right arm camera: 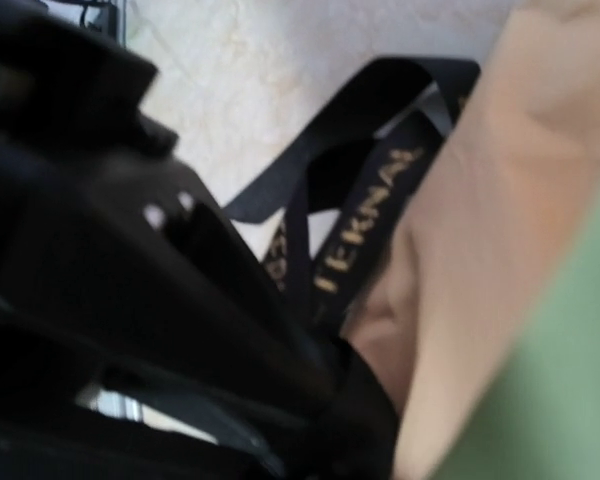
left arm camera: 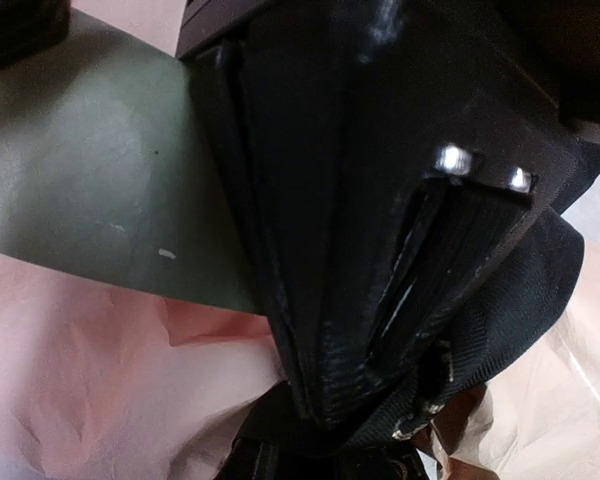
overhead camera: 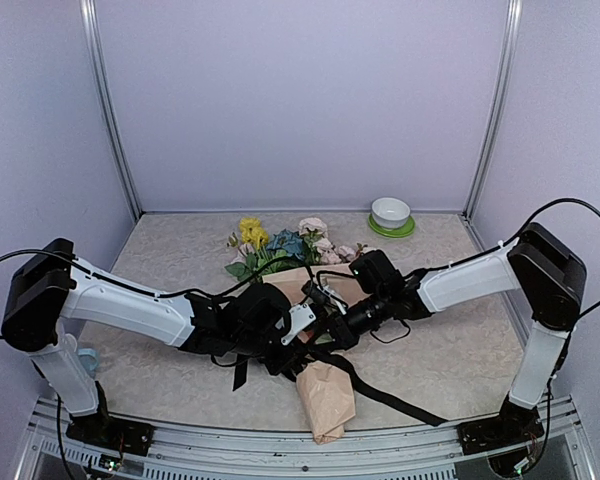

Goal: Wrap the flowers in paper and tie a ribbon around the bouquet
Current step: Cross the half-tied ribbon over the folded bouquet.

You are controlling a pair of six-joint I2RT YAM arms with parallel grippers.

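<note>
Bouquet (overhead camera: 325, 395) lies on the worktop (overhead camera: 460, 340). My right fingers (right arm camera: 180, 300) are clenched at the ribbon (right arm camera: 365, 215); whether my left fingers (left arm camera: 310, 250) grip it I cannot tell. An uneven pull could slide ribbon off the paper (left arm camera: 80, 400).

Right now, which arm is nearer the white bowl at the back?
Right. The right arm passes just in front of the bowl; the left arm lies well off to its front left.

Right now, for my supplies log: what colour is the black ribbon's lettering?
Gold, along the narrow flat black ribbon; clearest in the right wrist view.
</note>
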